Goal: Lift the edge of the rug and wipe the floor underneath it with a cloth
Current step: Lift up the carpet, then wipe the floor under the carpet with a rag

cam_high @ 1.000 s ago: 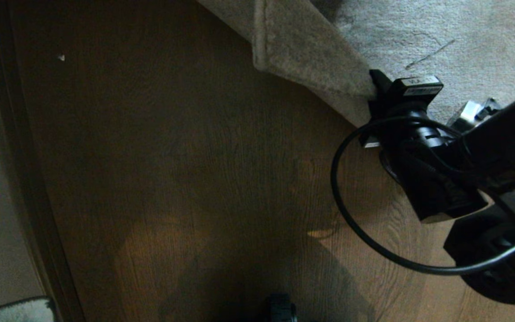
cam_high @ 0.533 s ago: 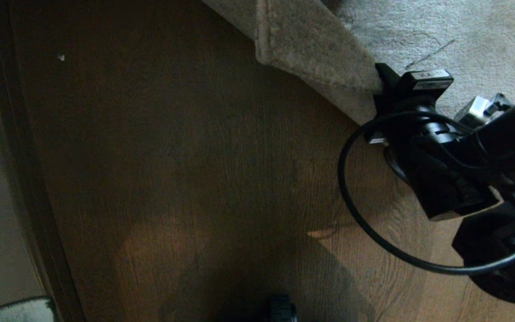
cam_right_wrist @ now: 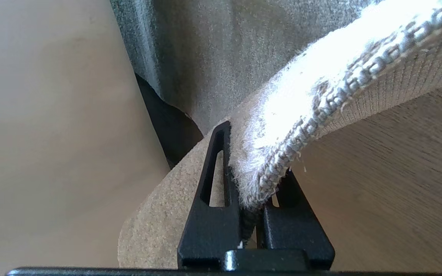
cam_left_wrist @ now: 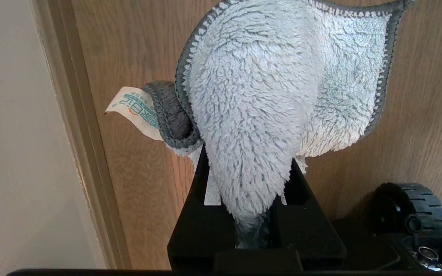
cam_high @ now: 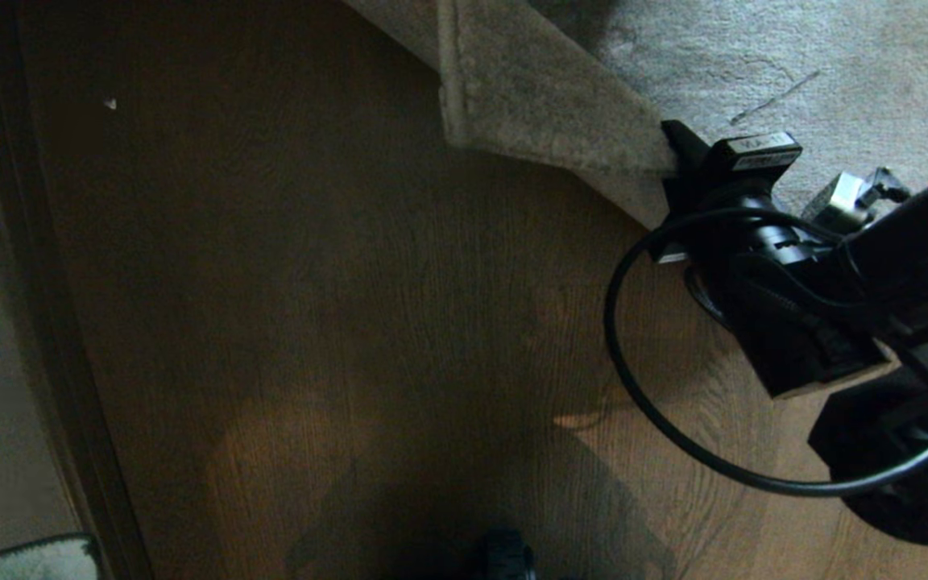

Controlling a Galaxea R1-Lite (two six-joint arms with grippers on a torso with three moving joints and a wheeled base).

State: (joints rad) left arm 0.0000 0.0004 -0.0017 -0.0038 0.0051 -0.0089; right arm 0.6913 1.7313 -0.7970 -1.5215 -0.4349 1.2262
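Right gripper (cam_right_wrist: 252,214): clamped tight on the rug edge (cam_right_wrist: 282,153), with the two black fingers pinching the hemmed border between them. In the head view it sat at the right, at the border of the rug (cam_high: 677,173).
Rug edge: raised off the floor (cam_high: 367,322) where it was pinched. The woven backing and frayed hem faced the right wrist camera, and the square corner (cam_high: 464,121) stood up as a folded flap toward the top centre of the head view.
Left gripper (cam_left_wrist: 251,214): closed narrow around a gathered tuft of the cloth (cam_left_wrist: 274,92), and not seen in the head view.
Cloth: pale bluish-white and fluffy with a dark grey stitched border. It fanned out beyond the fingers, with a small printed label (cam_left_wrist: 134,111) sticking out at one side, and hung above the wood-grain floor (cam_left_wrist: 129,46) without visibly touching it.
Floor: brown planks, bare and shadowed beside the lifted corner, with a small pale speck (cam_high: 110,103) well apart from the rug.
Cable (cam_high: 633,387): a black loop hanging from the right arm over the floor.
Wheel (cam_left_wrist: 405,211): black and ridged, just beside the left gripper.
Baseboard (cam_left_wrist: 79,126): a brown strip along the floor's edge, against a light wall.
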